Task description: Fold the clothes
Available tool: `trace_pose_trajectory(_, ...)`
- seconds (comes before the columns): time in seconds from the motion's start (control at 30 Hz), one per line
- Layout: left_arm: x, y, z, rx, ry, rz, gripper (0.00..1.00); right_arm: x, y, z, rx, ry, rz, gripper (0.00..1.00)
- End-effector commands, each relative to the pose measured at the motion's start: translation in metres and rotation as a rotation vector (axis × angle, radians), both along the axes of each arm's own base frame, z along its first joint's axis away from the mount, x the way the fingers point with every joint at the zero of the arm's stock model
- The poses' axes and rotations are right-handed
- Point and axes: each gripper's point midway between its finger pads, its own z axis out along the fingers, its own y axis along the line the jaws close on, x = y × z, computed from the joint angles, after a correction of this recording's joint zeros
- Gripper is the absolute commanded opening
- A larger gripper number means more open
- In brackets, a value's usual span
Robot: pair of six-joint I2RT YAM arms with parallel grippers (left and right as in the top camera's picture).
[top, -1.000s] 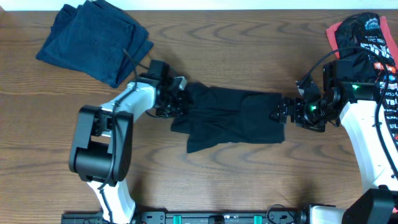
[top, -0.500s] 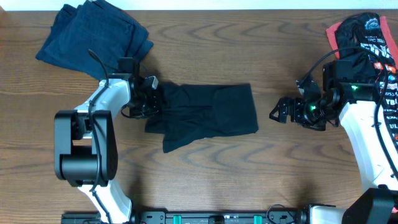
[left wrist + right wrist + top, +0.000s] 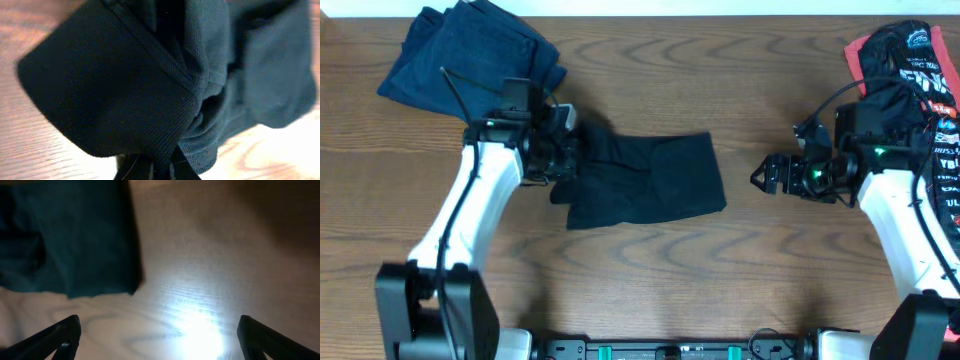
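Black shirt (image 3: 650, 180), possibly navy pile (image 3: 470, 65), black heap (image 3: 905, 60) with red trim, white lettering, brown wood-grain table (image 3: 720, 290)

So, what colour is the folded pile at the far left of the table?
Dark blue; the pile shows best in the overhead view.

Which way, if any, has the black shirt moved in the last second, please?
Yes. The black shirt has slid left, towards the dark blue clothes, dragged by the left gripper shut on its end.
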Motion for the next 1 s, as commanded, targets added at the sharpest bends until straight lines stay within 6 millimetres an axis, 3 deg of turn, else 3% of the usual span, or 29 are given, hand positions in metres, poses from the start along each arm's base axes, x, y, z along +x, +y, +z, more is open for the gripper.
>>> trace_pose_trajectory(0.0, 0.005, -0.017, 0.018, -0.01, -0.05, -0.012, 0.06, -0.003, 0.008, -0.009, 0.061, -0.017, 0.008, 0.96)
trace_pose_trajectory(0.17, 0.004, -0.052, 0.022, -0.048, -0.069, -0.026, 0.06, 0.002, 0.024, -0.027, 0.095, -0.06, -0.017, 0.94)
trace_pose_trajectory(0.43, 0.019, -0.103, 0.043, -0.175, -0.142, 0.046, 0.06, 0.013, 0.059, -0.043, 0.122, -0.149, -0.052, 0.89)
trace_pose_trajectory(0.63, 0.019, -0.135, 0.054, -0.236, -0.183, 0.023, 0.06, 0.017, 0.063, -0.051, 0.064, -0.15, -0.081, 0.86)
trace_pose_trajectory(0.77, 0.014, -0.15, 0.058, -0.26, -0.19, 0.005, 0.06, 0.024, 0.055, -0.048, 0.058, -0.164, -0.122, 0.86)
trace_pose_trajectory(0.97, 0.009, -0.167, 0.064, -0.281, -0.215, -0.036, 0.06, 0.028, 0.042, -0.047, 0.058, -0.164, -0.162, 0.77)
